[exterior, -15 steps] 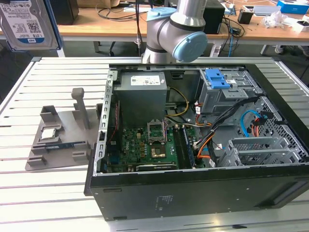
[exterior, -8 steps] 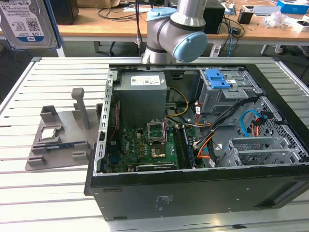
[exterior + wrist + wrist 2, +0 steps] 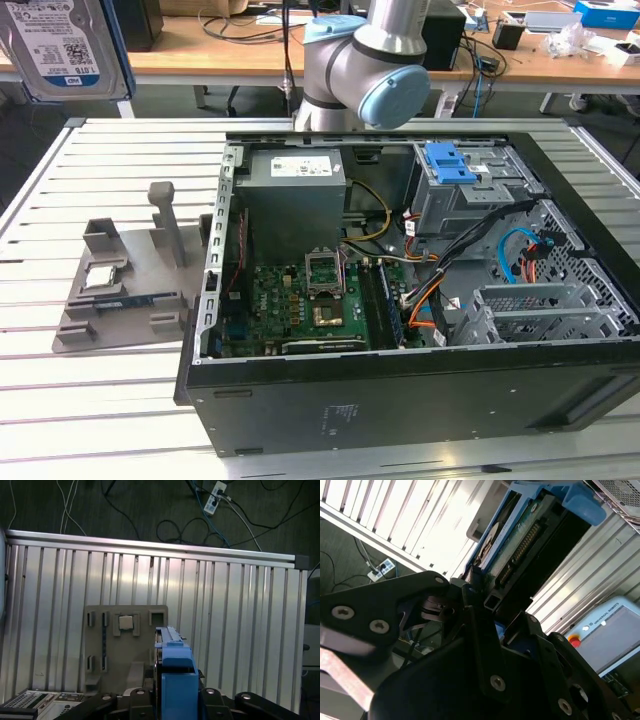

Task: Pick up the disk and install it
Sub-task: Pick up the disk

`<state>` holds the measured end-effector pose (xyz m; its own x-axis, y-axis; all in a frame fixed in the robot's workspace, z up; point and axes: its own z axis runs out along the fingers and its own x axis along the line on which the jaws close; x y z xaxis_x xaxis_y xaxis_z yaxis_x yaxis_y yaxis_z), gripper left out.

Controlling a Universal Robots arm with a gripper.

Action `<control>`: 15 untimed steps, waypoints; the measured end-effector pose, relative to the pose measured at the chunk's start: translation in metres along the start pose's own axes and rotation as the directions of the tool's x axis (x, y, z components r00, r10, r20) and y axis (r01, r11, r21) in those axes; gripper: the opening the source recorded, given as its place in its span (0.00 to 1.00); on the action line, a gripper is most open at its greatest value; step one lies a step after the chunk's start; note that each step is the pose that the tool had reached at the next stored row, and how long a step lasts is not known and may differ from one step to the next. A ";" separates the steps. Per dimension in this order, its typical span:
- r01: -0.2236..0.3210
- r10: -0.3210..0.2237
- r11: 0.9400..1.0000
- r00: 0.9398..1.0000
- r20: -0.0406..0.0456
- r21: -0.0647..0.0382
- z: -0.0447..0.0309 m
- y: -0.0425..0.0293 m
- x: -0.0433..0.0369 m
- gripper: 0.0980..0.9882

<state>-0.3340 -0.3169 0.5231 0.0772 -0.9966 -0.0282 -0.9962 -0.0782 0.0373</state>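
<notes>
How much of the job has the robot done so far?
The pick-up looks done: the disk is off the grey holder and up in the air. In hand: the claw grips it by its blue frame in the second wrist view. Left: installing, since the disk is not yet inside the computer case.

Soft even light in the exterior view, computer case [image 3: 400, 410] dark at 6 o'clock, slatted table [image 3: 420, 525] glaring white in the second wrist view, disk [image 3: 517, 545] shadowed

disk [image 3: 60, 50]: 1 | computer case [image 3: 400, 412]: 1 | grey fixture [image 3: 82, 332]: 1 | chip [image 3: 100, 277]: 1
</notes>
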 end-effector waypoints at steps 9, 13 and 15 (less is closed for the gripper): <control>0.000 0.000 1.000 1.000 -0.001 0.000 -0.0011 -0.0262 0.0020 0.30; 0.000 0.000 1.000 1.000 -0.002 0.000 -0.0015 -0.0377 0.0028 0.30; 0.000 0.000 1.000 1.000 -0.002 0.000 -0.0018 -0.0457 0.0033 0.30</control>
<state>-0.2882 -0.3167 0.5231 0.0773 -0.9967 -0.0259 -0.9962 -0.0782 0.0375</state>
